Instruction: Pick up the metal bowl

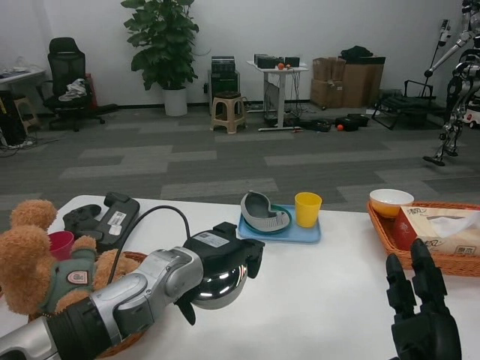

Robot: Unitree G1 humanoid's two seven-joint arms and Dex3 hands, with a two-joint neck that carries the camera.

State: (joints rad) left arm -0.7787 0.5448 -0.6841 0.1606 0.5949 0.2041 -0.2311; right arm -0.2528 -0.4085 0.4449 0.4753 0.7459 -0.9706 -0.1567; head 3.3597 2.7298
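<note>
Left hand (pixel 225 259) grips the metal bowl (pixel 220 285) from above at its rim, just over the table (pixel 322 292), right hand (pixel 420 315) waiting empty with fingers apart; risk: the polished, curved wall may slip from this one-sided hold.

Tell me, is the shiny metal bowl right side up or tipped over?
Tipped. The metal bowl shows its rounded shiny underside toward the camera, gripped by the left hand. Whether it touches the table cannot be told.
</note>
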